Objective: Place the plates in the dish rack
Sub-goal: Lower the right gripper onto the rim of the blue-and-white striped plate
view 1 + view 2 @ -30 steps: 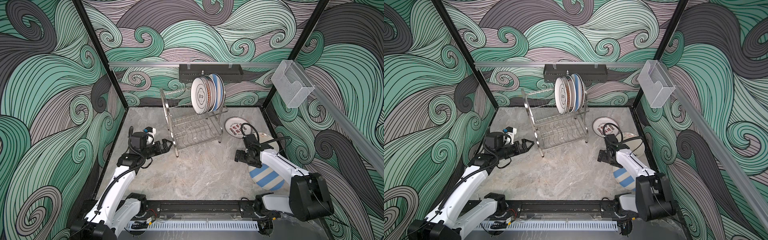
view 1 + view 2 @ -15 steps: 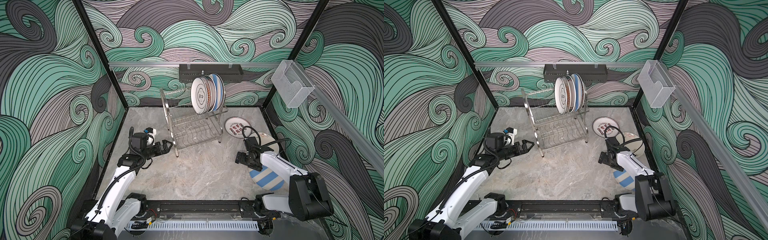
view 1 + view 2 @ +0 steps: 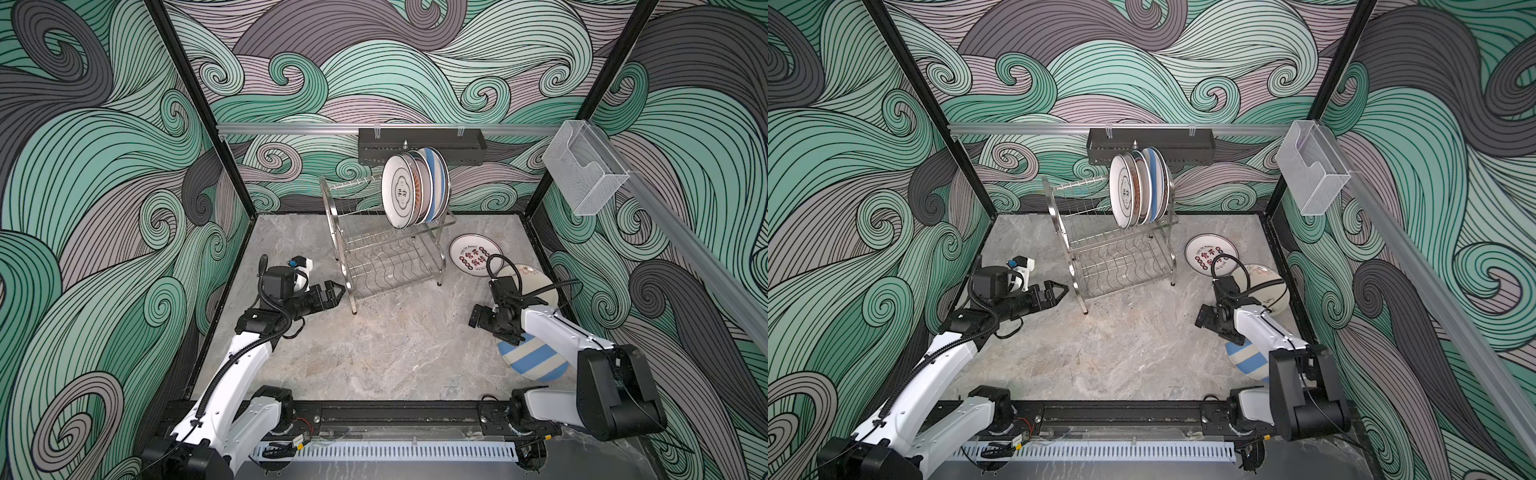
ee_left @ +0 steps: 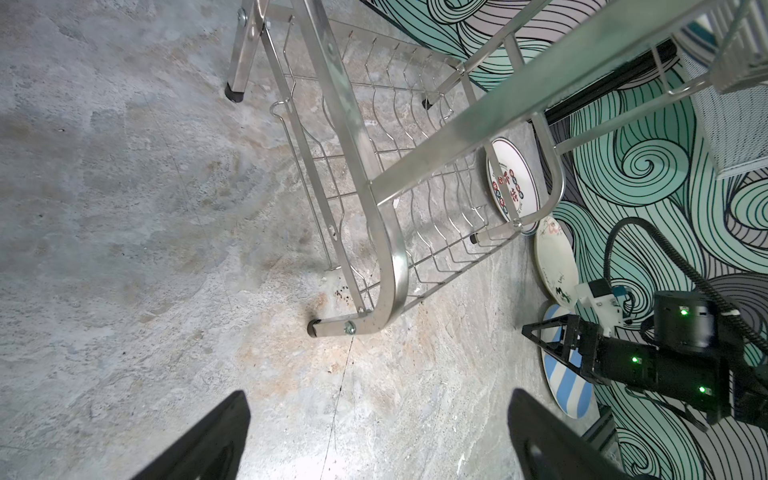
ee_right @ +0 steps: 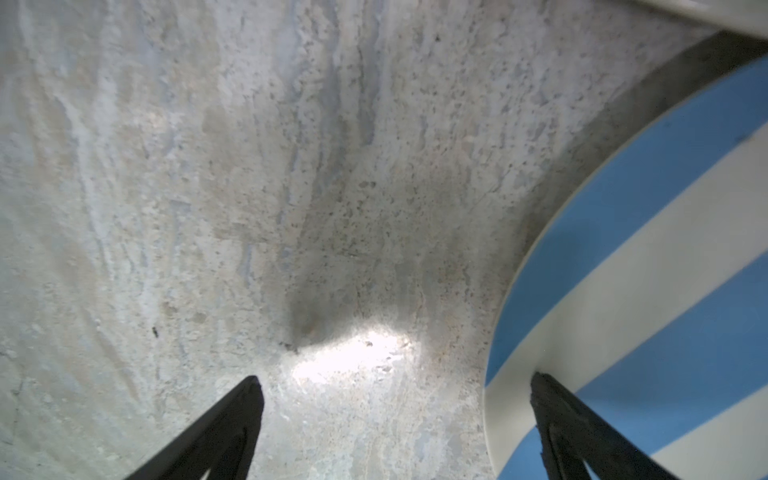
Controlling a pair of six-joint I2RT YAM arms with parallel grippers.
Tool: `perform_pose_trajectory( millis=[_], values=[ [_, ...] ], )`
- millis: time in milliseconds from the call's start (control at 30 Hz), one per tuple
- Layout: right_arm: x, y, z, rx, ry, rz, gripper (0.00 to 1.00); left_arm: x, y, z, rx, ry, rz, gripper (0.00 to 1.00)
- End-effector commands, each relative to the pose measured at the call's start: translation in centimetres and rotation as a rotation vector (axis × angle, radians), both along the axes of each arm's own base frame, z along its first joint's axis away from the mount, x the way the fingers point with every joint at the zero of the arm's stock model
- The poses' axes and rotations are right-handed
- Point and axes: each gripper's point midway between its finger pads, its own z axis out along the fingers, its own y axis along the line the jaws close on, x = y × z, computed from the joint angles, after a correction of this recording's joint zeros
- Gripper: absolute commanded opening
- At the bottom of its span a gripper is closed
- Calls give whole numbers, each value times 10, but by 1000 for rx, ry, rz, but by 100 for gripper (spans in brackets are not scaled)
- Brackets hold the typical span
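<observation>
The dish rack (image 3: 390, 266) (image 3: 1121, 266) (image 4: 386, 249) stands at the back middle, with several plates (image 3: 401, 191) (image 3: 1125, 191) upright in its upper tier. Three plates lie flat on the right: one with red-black characters (image 3: 469, 255) (image 4: 511, 183), a cream one (image 3: 540, 286) (image 4: 555, 257), and a blue-white striped one (image 3: 536, 357) (image 5: 644, 270). My right gripper (image 3: 494, 328) (image 5: 395, 378) points down, open, straddling the striped plate's rim: one finger over the plate, the other over the floor. My left gripper (image 3: 336, 291) (image 4: 378, 399) is open and empty, near the rack's front left foot.
A black perforated tray (image 3: 419, 139) hangs on the back wall behind the rack. A white mesh basket (image 3: 586, 170) is fixed to the right wall rail. Patterned walls close in left, back and right. The arms' base rail (image 3: 386, 415) runs along the front.
My right gripper has come down a little at the striped plate's rim. The left arm and the plates have not moved.
</observation>
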Motion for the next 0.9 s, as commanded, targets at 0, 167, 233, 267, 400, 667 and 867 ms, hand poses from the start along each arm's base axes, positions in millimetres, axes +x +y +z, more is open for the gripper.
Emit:
perform_pose_trajectory(
  millis=[0, 167, 233, 267, 400, 667, 867],
  values=[
    [-8, 23, -8, 140, 24, 3, 100, 3, 0, -4, 4, -3, 7, 99],
    [-11, 37, -7, 199, 24, 24, 99, 4, -2, -9, -1, 23, -1, 99],
    [-11, 43, -5, 220, 9, 26, 99, 5, -2, -9, -2, 23, -5, 99],
    [-10, 45, -3, 233, -3, 28, 99, 5, -3, -9, -2, 25, -7, 99],
    [-13, 58, 3, 275, -25, 46, 98, 6, -4, -7, -3, 28, -18, 99],
    [-21, 93, 6, 326, -71, 127, 95, 4, -9, -15, -10, 74, -49, 99],
    [-18, 124, 3, 385, -67, 223, 95, 3, -8, -15, 0, 75, -48, 98]
  ],
)
